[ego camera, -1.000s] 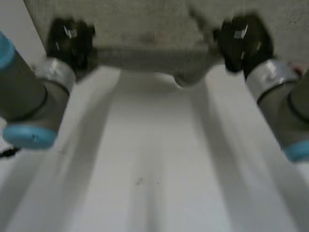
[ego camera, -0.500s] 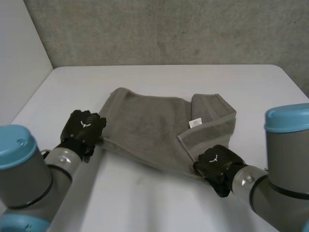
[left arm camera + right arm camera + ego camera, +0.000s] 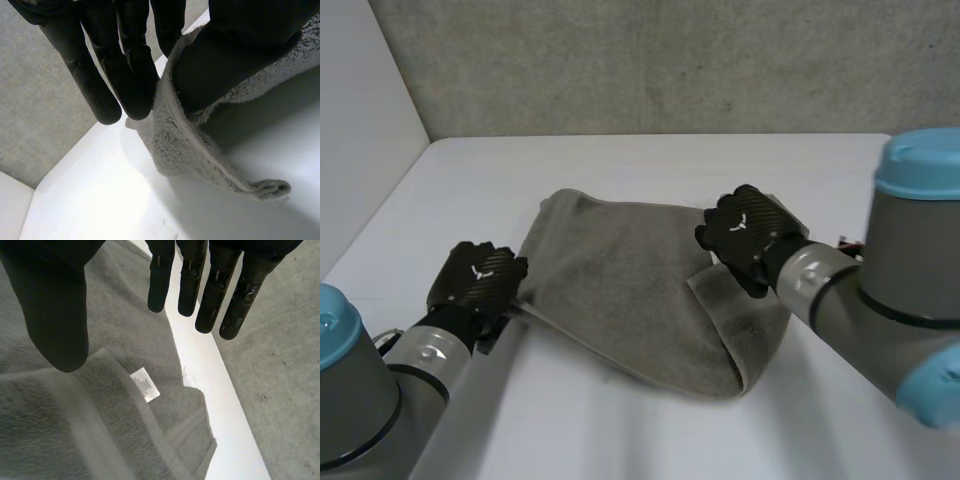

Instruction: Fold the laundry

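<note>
**White table [image 3: 620,160], grey towel [image 3: 610,290]**

The towel lies mid-table, one flap [image 3: 745,325] turned over. The left hand [image 3: 478,280] pinches its edge facing the table's left edge, thumb against straight fingers. The right hand [image 3: 745,235] hovers above the flap, fingers spread, empty. A white label [image 3: 145,385] sits on the flap.

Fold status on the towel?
Done: one flap of the grey towel lies folded over on its right side. In hand: left robot hand pinches the left edge; right robot hand hovers open over the flap. Left: further folds; it lies rumpled, not squared.
</note>
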Robot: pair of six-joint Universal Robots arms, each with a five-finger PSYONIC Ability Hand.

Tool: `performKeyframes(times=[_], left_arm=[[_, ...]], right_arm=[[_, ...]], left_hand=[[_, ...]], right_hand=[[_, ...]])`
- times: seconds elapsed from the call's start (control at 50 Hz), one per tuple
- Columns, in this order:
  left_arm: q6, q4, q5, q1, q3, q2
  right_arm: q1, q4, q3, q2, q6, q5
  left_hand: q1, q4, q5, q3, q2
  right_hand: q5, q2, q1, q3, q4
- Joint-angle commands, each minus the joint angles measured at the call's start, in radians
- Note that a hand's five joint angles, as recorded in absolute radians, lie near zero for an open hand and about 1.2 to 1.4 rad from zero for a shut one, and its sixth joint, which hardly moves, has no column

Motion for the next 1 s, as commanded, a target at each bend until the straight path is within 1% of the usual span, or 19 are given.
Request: performKeyframes(times=[0.02,0.06,0.08,0.1,0.22,0.44,0.68,0.72,0.74,0.76,0.78,0.8,0.82,0.88,0.92,0.94,0.98,1.0], left_arm=[[0.0,0.005,0.002,0.02,-0.016,0.004],[0.0,0.013,0.002,0.024,-0.022,0.004],[0.0,0.026,0.002,0.027,-0.027,0.001],[0.0,0.039,0.002,0.029,-0.031,0.0],[0.0,0.054,0.002,0.029,-0.035,-0.002],[0.0,0.056,0.002,0.029,-0.035,0.001],[0.0,0.056,0.002,0.029,-0.035,0.0],[0.0,0.056,0.002,0.029,-0.035,0.0],[0.0,0.056,0.002,0.029,-0.035,0.0],[0.0,0.056,0.002,0.029,-0.035,0.0],[0.0,0.056,0.002,0.029,-0.035,0.0],[0.0,0.056,0.002,0.029,-0.035,0.001],[0.0,0.056,0.002,0.029,-0.035,0.001],[0.0,0.056,0.002,0.029,-0.035,0.001],[0.0,0.056,0.002,0.032,-0.035,0.001],[0.0,0.056,0.002,0.032,-0.035,0.001],[0.0,0.056,0.001,0.032,-0.035,0.003],[0.0,0.056,0.001,0.032,-0.035,0.003]], right_arm=[[0.001,-0.012,-0.137,0.197,-0.116,-0.041],[0.001,-0.015,-0.189,0.269,-0.163,-0.078],[0.001,-0.015,-0.189,0.27,-0.164,-0.078],[-0.001,-0.013,-0.205,0.3,-0.179,-0.095],[0.001,-0.015,-0.238,0.375,-0.199,-0.101],[-0.001,-0.016,-0.292,0.449,-0.204,-0.095],[-0.001,-0.018,-0.301,0.467,-0.207,-0.09],[-0.001,-0.018,-0.301,0.469,-0.211,-0.087],[-0.001,-0.018,-0.301,0.467,-0.219,-0.086],[-0.001,-0.018,-0.301,0.464,-0.223,-0.087],[-0.001,-0.018,-0.301,0.464,-0.223,-0.087],[-0.001,-0.018,-0.302,0.46,-0.225,-0.087],[-0.002,-0.018,-0.308,0.449,-0.216,-0.087],[-0.004,-0.018,-0.31,0.432,-0.208,-0.084],[-0.013,-0.027,-0.302,0.382,-0.181,-0.08],[-0.013,-0.027,-0.302,0.382,-0.181,-0.08],[-0.016,-0.029,-0.29,0.337,-0.127,-0.06],[-0.016,-0.029,-0.29,0.337,-0.127,-0.06]], left_hand=[[0.193,0.179,0.179,0.18,0.178],[0.193,0.179,0.179,0.18,0.178],[0.193,0.179,0.179,0.18,0.178],[0.193,0.179,0.179,0.18,0.178],[0.193,0.179,0.179,0.18,0.178],[0.193,0.179,0.179,0.18,0.178],[0.193,0.179,0.179,0.18,0.178],[0.193,0.179,0.179,0.18,0.178],[0.193,0.179,0.179,0.18,0.178],[0.193,0.179,0.179,0.18,0.178],[0.193,0.179,0.179,0.18,0.178],[0.193,0.179,0.179,0.18,0.178],[0.193,0.179,0.179,0.18,0.178],[0.193,0.179,0.179,0.18,0.178],[0.193,0.179,0.179,0.18,0.178],[0.193,0.179,0.179,0.18,0.178],[0.193,0.179,0.179,0.18,0.178],[0.193,0.179,0.179,0.18,0.178]], right_hand=[[0.094,0.107,0.164,0.089,0.09],[0.094,0.107,0.164,0.089,0.09],[0.094,0.107,0.164,0.089,0.09],[0.094,0.107,0.164,0.089,0.09],[0.079,0.092,0.149,0.074,0.075],[0.079,0.092,0.149,0.074,0.075],[0.082,0.095,0.152,0.077,0.078],[0.12,0.133,0.19,0.115,0.116],[0.248,0.261,0.318,0.243,0.244],[0.447,0.46,0.517,0.442,0.443],[0.449,0.462,0.519,0.444,0.445],[0.722,0.735,0.792,0.717,0.718],[0.886,0.9,0.957,0.882,0.883],[0.888,0.901,0.958,0.883,0.885],[0.888,0.901,0.958,0.883,0.885],[0.888,0.901,0.958,0.883,0.885],[0.888,0.901,0.958,0.883,0.885],[0.888,0.901,0.958,0.883,0.885]])
